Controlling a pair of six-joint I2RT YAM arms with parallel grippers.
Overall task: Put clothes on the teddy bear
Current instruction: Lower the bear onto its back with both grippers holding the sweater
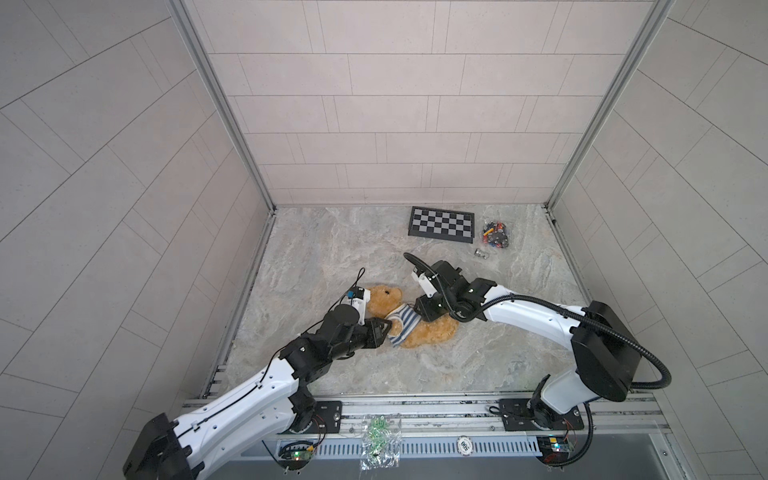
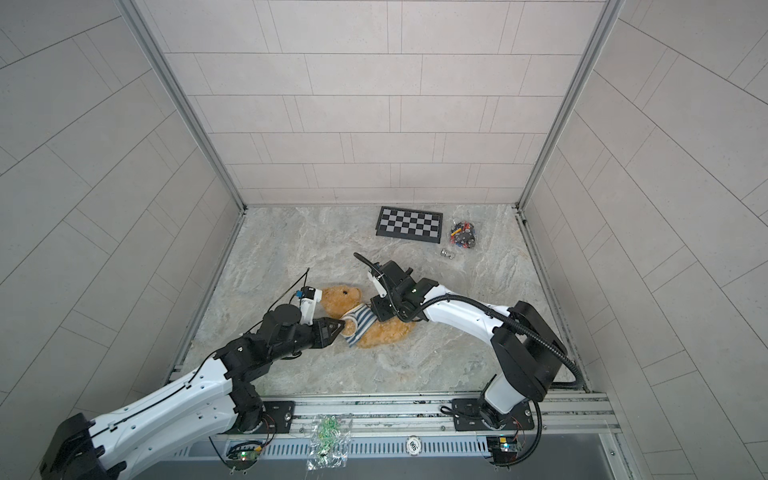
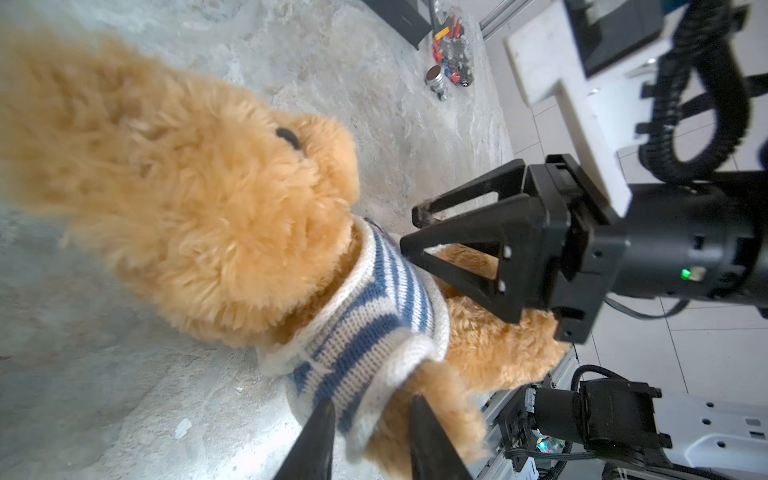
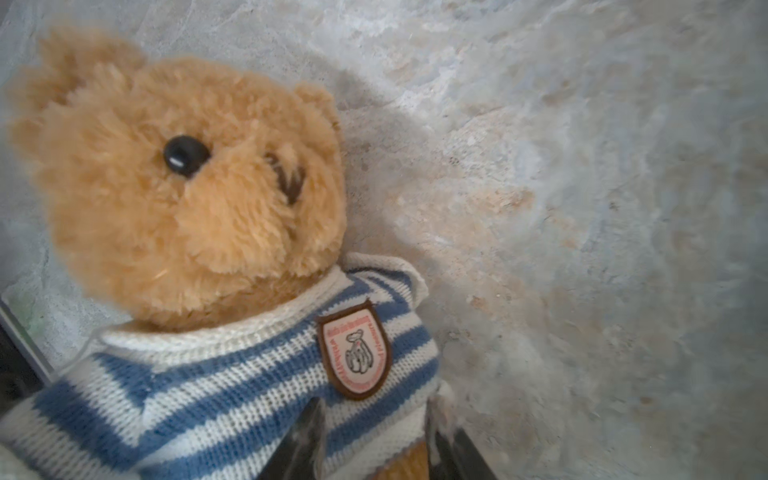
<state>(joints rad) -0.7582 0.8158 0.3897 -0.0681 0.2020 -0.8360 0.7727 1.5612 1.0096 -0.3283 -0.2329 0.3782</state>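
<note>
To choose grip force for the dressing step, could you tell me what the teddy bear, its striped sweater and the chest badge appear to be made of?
The teddy bear: plush, probably synthetic pile; long fuzzy golden fibres, matte.
The sweater: knitted yarn, cotton or acrylic unclear; visible stitch rows, matte.
The badge: seemingly woven patch with brown leather-like edging; flat, with a printed emblem.

Two pincers, the left pincer and the right pincer. Between them, one teddy bear and one striped sweater. Beyond the right pincer, one checkerboard, one bag of coloured parts and one metal cylinder. Nearer than the left pincer, one clear bag of green bits.
</note>
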